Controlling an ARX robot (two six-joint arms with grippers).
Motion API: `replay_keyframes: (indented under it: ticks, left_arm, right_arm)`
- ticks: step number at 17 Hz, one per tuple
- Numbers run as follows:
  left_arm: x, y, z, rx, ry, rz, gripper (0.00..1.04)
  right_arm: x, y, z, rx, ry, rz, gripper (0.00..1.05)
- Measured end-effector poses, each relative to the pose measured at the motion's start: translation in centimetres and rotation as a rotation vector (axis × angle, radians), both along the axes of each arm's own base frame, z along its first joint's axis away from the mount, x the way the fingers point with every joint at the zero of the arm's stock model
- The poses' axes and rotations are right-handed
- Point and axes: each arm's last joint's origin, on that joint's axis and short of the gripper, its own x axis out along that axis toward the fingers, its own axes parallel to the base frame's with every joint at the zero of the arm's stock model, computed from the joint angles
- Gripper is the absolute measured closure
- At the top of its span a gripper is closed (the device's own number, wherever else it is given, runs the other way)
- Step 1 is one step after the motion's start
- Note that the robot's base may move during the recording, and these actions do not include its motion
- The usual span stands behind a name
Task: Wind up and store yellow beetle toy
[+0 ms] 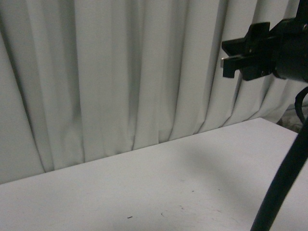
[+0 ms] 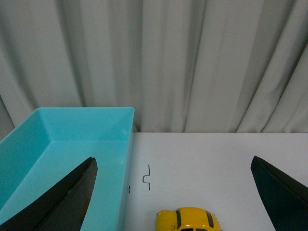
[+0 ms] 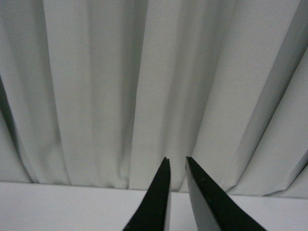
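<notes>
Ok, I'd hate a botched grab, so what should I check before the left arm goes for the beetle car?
1. Left gripper open: ok, jaws wide apart.
2. Yellow beetle toy lined up between them: ok, upright on the table.
3. Turquoise bin ready: ok, beside the toy, visible part empty.
4. Right gripper clear: ok, raised, nearly shut, holding nothing.
5. Toy wound up: cannot tell.
</notes>
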Motion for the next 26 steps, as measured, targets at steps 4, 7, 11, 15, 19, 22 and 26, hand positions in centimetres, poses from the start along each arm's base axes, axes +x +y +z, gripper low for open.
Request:
replay_keyframes:
  ticks: [4, 7, 11, 15, 19, 22, 26]
  left_arm:
    - [0.0, 0.0, 0.0, 0.0, 0.0, 0.0, 0.07]
    - [0.0, 0.0, 0.0, 0.0, 0.0, -0.001, 0.07]
    - [0.0, 0.0, 0.0, 0.0, 0.0, 0.0, 0.07]
    - [0.0, 0.0, 0.0, 0.0, 0.0, 0.0, 0.07]
    - [0.0, 0.0, 0.0, 0.0, 0.0, 0.0, 0.07]
    - [0.0, 0.0, 0.0, 0.0, 0.0, 0.0, 0.07]
    - [0.0, 0.0, 0.0, 0.0, 0.0, 0.0, 0.07]
  right_arm:
    - [-2.0, 0.5, -3.0, 0.073, 0.069, -0.006, 1.03]
    - [-4.4, 1.6, -3.7, 0.093, 0.03, 0.005, 1.03]
    - [-6.7, 1.6, -5.4, 0.094, 0.049, 0.001, 1.03]
    - [-8.5, 1.6, -6.3, 0.094, 0.053, 0.001, 1.03]
    - [-9.4, 1.6, -6.6, 0.095, 0.024, 0.003, 1.03]
    - [-10.0, 1.6, -7.2, 0.097, 0.04, 0.0, 1.03]
    - [-10.8, 1.6, -7.0, 0.097, 0.035, 0.001, 1.03]
